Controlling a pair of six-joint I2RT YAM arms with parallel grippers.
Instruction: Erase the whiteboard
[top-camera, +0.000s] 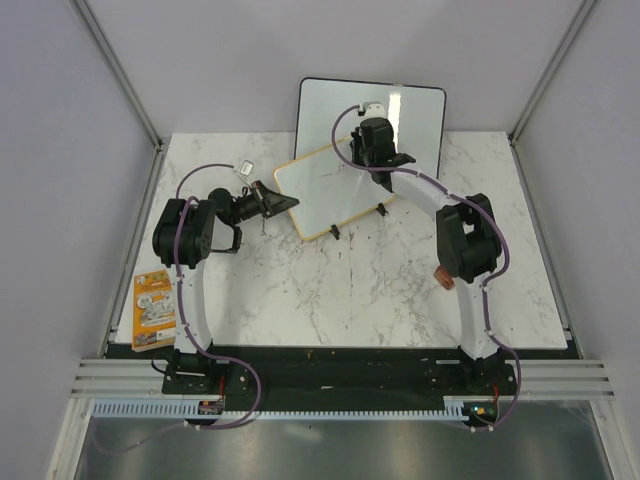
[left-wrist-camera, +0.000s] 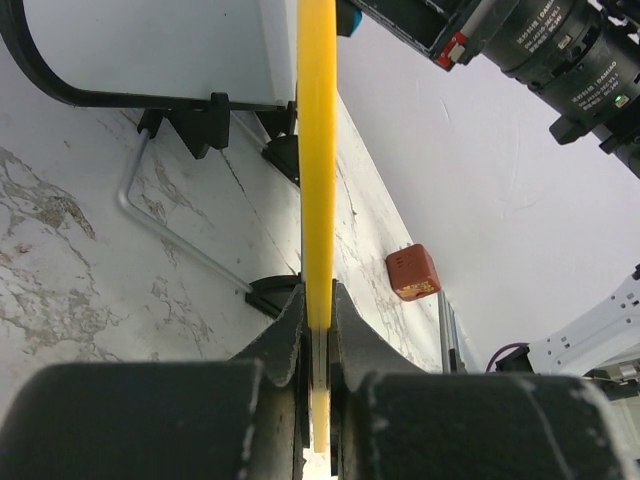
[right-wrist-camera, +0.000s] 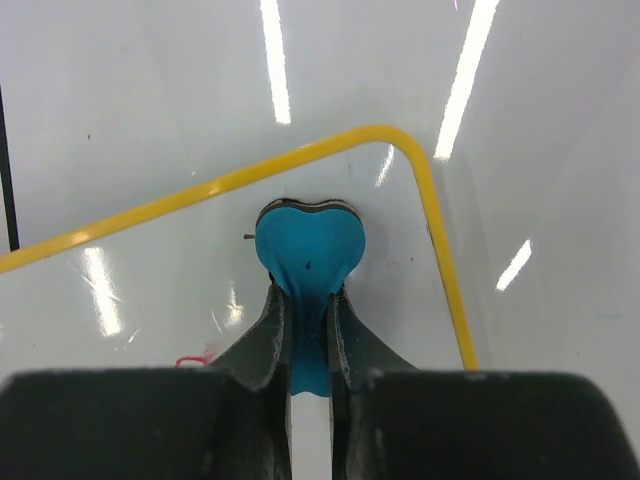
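Note:
The small whiteboard (top-camera: 315, 195) with the yellow frame is tilted up on its black feet (top-camera: 335, 233). My left gripper (top-camera: 284, 203) is shut on its left frame edge. In the left wrist view the frame (left-wrist-camera: 317, 150) runs edge-on between the closed jaws of the left gripper (left-wrist-camera: 320, 325). My right gripper (top-camera: 368, 160) is shut on a blue eraser (right-wrist-camera: 310, 250) and presses it on the board near the far right corner of the frame (right-wrist-camera: 432, 215). A small red mark (right-wrist-camera: 195, 357) shows just left of the right gripper's (right-wrist-camera: 308, 297) fingers.
A larger black-framed white board (top-camera: 415, 110) leans at the back, right behind the small one; it also shows in the left wrist view (left-wrist-camera: 150, 50). An orange booklet (top-camera: 155, 310) lies at the table's left edge. A small orange-brown block (left-wrist-camera: 412, 272) shows by the right arm.

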